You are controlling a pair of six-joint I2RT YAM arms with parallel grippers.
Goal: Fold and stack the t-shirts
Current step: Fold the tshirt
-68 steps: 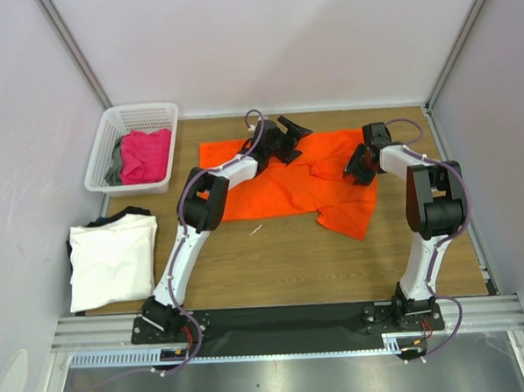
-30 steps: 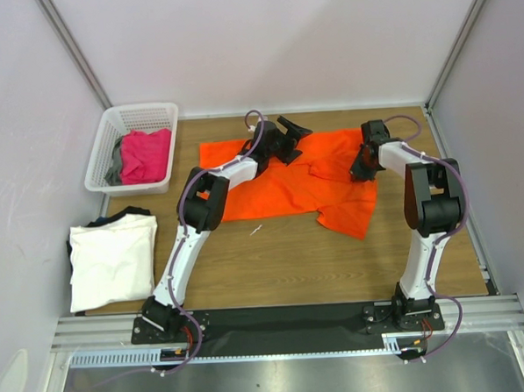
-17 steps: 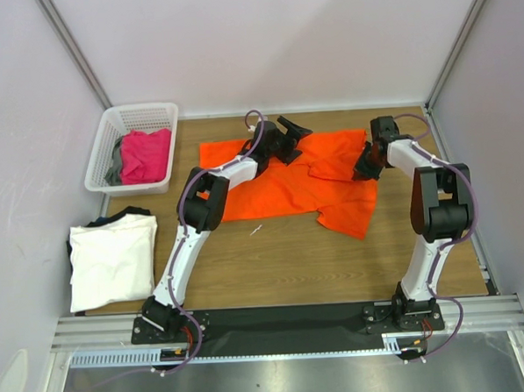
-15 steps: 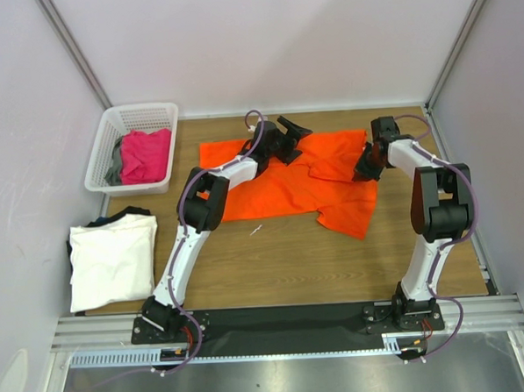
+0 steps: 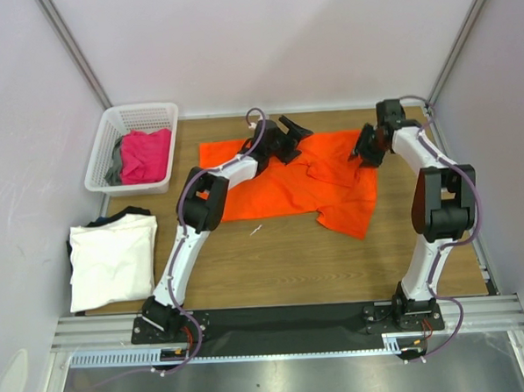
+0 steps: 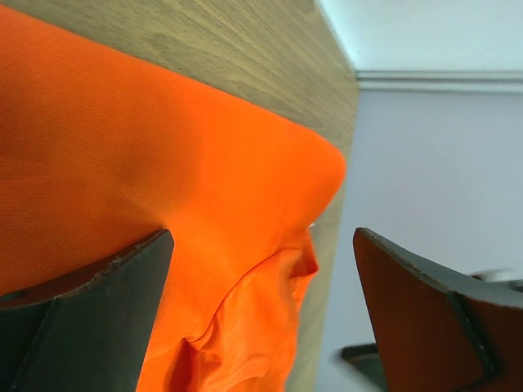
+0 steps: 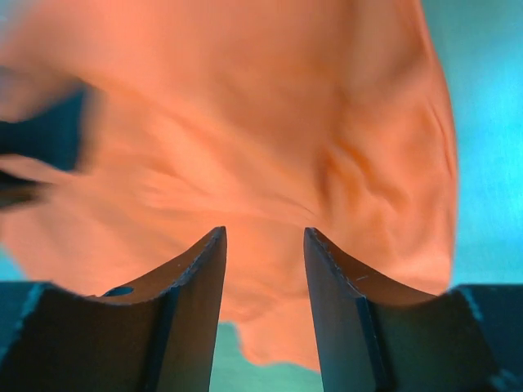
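The bright orange t-shirt (image 5: 309, 180) lies spread on the back middle of the table, still rumpled, with one flap reaching toward the front right. My left gripper (image 5: 294, 131) hovers over its far edge, jaws wide open, and only orange cloth (image 6: 163, 147) shows below them. My right gripper (image 5: 365, 148) is at the shirt's far right corner, jaws parted. Orange cloth (image 7: 270, 122) lies beyond its fingers and nothing is pinched between them. A folded white t-shirt (image 5: 114, 256) rests on a dark one (image 5: 133, 211) at the left front.
A white lattice basket (image 5: 139, 108) at the back left holds a magenta-pink shirt (image 5: 145, 154) and a grey one (image 5: 115, 166). Bare wooden table (image 5: 274, 266) lies between the orange shirt and the arm bases. Enclosure walls stand close on both sides.
My right gripper rose above the shirt's right corner, and the shirt stayed in place. The left arm has stayed still.
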